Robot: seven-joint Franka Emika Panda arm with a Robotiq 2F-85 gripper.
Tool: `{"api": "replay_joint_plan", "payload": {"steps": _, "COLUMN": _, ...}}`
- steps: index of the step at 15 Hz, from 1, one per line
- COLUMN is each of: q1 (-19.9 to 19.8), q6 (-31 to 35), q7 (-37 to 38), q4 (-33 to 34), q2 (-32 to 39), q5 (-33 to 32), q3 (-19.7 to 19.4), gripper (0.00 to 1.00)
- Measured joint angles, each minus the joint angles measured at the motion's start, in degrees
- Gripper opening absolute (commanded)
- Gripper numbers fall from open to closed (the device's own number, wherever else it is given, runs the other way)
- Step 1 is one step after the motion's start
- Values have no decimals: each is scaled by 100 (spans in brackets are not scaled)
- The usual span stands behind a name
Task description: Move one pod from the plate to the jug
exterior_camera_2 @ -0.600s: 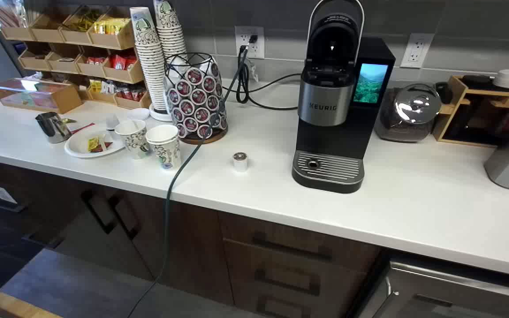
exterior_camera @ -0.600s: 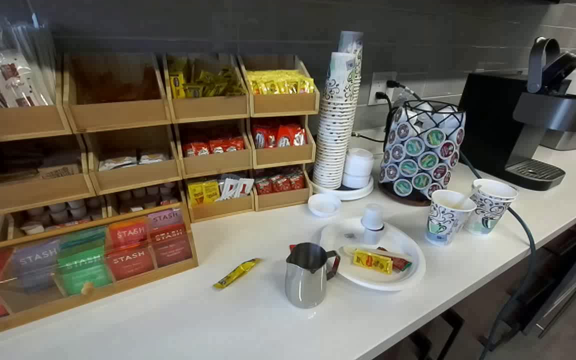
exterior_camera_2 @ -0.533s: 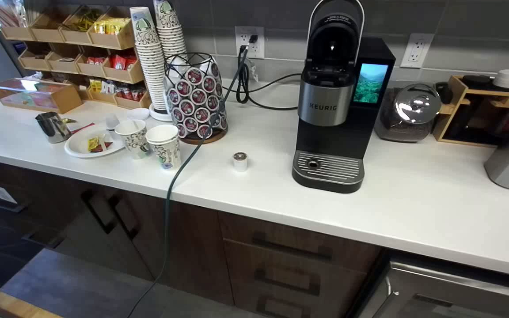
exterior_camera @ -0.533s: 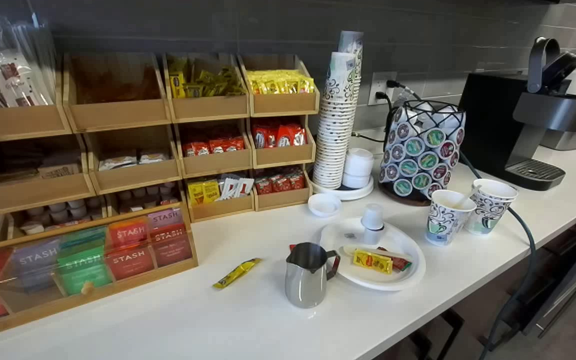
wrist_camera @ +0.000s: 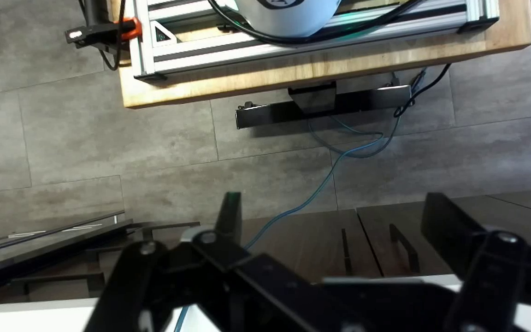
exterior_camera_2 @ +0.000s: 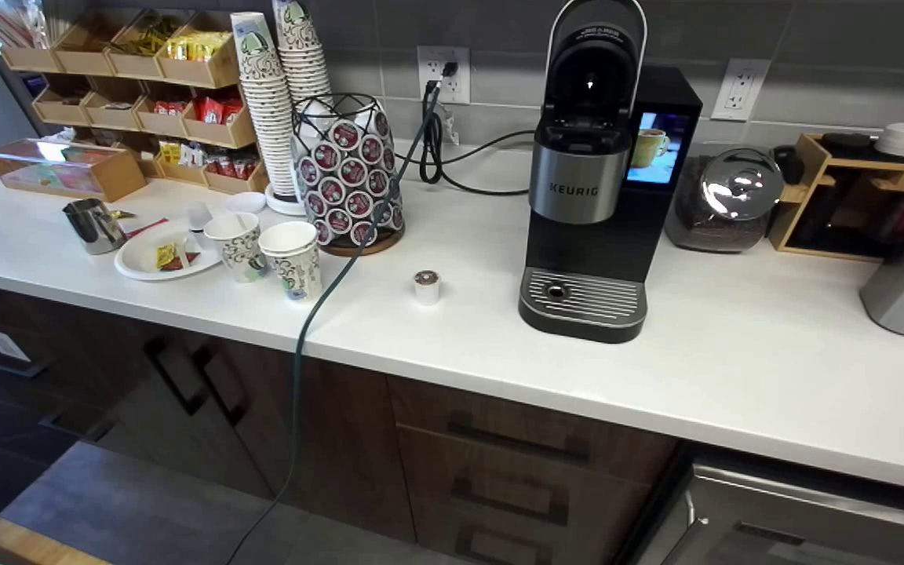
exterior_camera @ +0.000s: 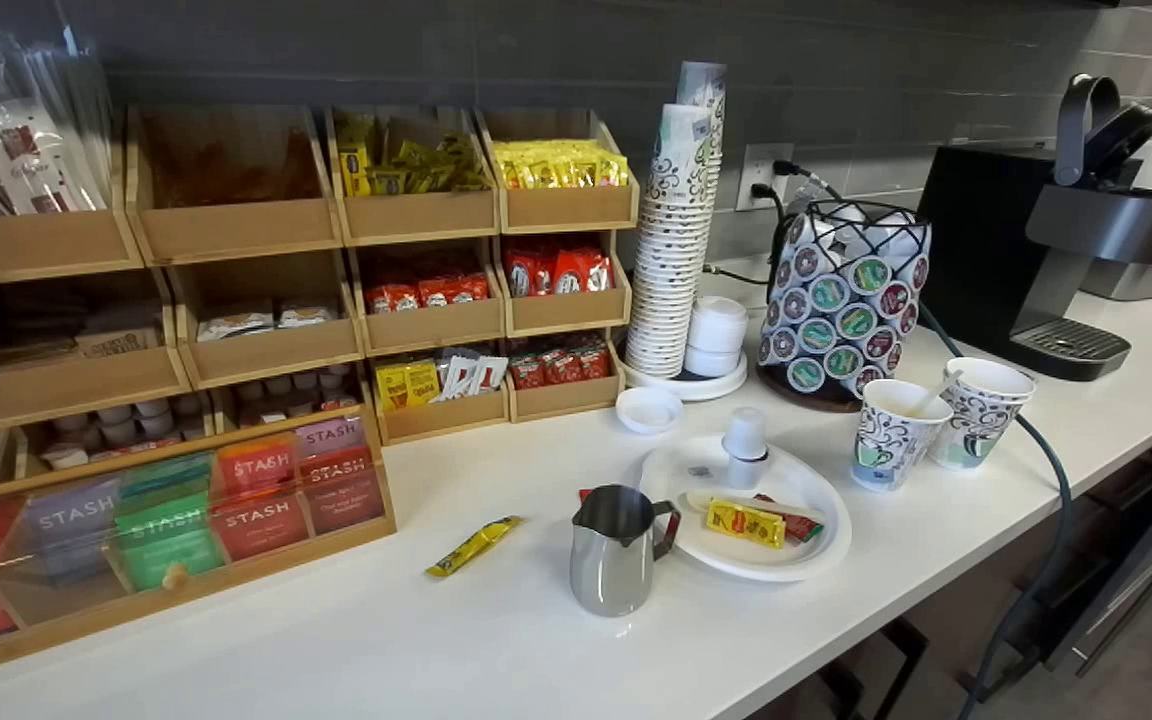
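Two white pods stand one atop the other on the upper part of the plate, right of lower centre in an exterior view, with a yellow packet lying below them on the same plate. The steel jug stands upright just left of the plate, its handle turned toward the rim. Bare worktop spreads across lower centre, a yellow stick packet left of the jug, while the front edge slants near the plate toward the right of the frame. Paper cups stand near the plate's right side, narrowing the room there; a coffee machine rises well apart, right of upper centre in an exterior view. In the wrist view, the arm's wrist points down over grey floor, a wooden board crossing the top and cabinet fronts running below. The tool has its two fingers wide apart, floor and cabinet fronts showing between them.
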Motion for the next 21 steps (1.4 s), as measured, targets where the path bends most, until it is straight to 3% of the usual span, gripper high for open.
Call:
{"api": "replay_joint_plan", "payload": {"steps": 4, "q1": 7, "q6": 514, "q7": 435, "q4": 416, "q2": 265, "q5": 5, "q3": 178, "gripper": 100}}
{"api": "replay_joint_plan", "payload": {"steps": 7, "q1": 52, "q6": 859, "q7": 842, "q4": 1153, "q2": 920, "q5": -139, "q3": 672, "gripper": 100}}
{"api": "replay_joint_plan", "payload": {"steps": 10, "q1": 29, "q6": 856, "q7": 1469, "q4": 2029, "q2": 1864, "q5": -855, "q3": 1309, "gripper": 100}}
{"api": "replay_joint_plan", "payload": {"steps": 12, "q1": 88, "q6": 806, "q7": 1782, "q4": 2510, "q2": 2526, "q5": -1290, "q3": 1521, "gripper": 100}}
{"api": "replay_joint_plan", "payload": {"steps": 16, "q1": 337, "q6": 308, "q7": 1794, "q4": 3058, "q2": 3489, "q5": -1725, "q3": 1465, "gripper": 100}}
{"api": "replay_joint_plan", "payload": {"steps": 21, "q1": 500, "q6": 245, "q7": 1773, "q4": 3188, "q2": 3611, "q5": -1756, "q3": 1283, "gripper": 100}}
